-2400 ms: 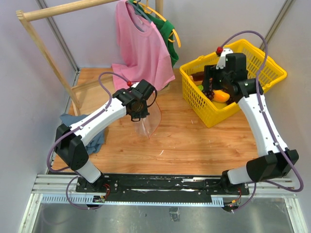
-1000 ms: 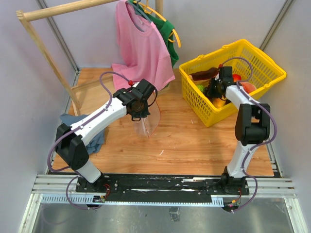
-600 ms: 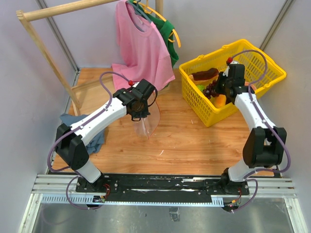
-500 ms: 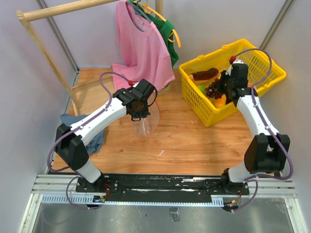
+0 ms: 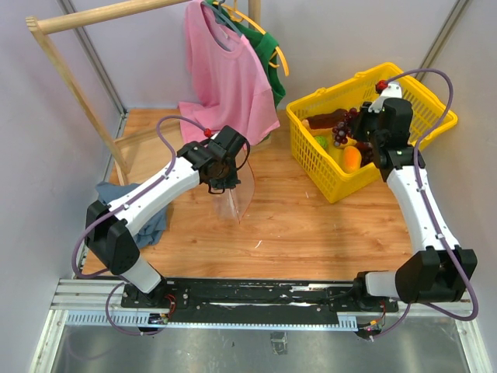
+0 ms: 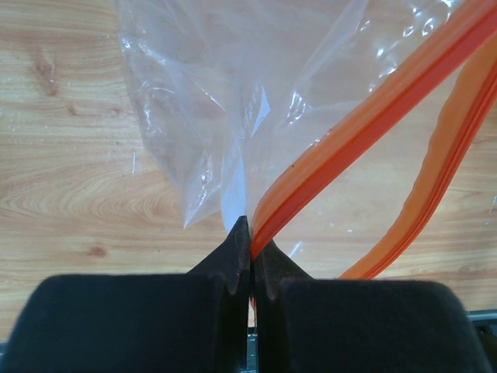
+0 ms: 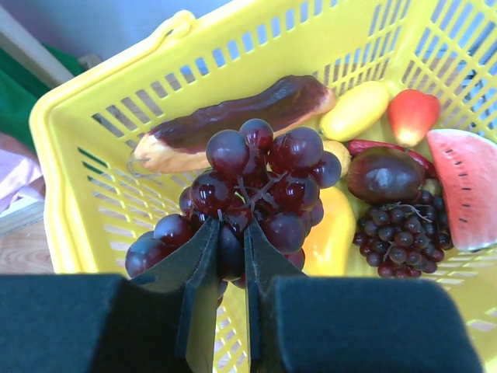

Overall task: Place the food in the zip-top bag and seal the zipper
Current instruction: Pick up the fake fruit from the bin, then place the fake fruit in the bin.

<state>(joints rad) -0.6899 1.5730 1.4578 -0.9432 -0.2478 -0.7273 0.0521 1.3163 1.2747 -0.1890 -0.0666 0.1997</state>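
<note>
My left gripper [image 5: 223, 183] is shut on the red-orange zipper [image 6: 365, 124] of the clear zip-top bag [image 5: 238, 199], which hangs open above the wooden table. In the left wrist view the fingertips [image 6: 250, 233] pinch one zipper strip, and the other strip curves away at the right. My right gripper [image 7: 231, 249] is shut on a bunch of large dark purple grapes [image 7: 264, 171], held above the yellow basket [image 5: 404, 85]. Below it lies more food: a watermelon slice [image 7: 466, 186], an orange-yellow fruit [image 7: 330, 233], a dark red fruit [image 7: 384, 175] and a small grape cluster [image 7: 400, 241].
A pink shirt [image 5: 225, 70] and a green garment [image 5: 269, 54] hang from a wooden rack [image 5: 109, 14] at the back left. A blue-grey cloth [image 5: 151, 219] lies by the left arm. The basket also holds a long brown piece [image 7: 233, 116].
The right arm has risen out of the basket with the large grapes in its jaws. The left arm and the bag have stayed where they were.
</note>
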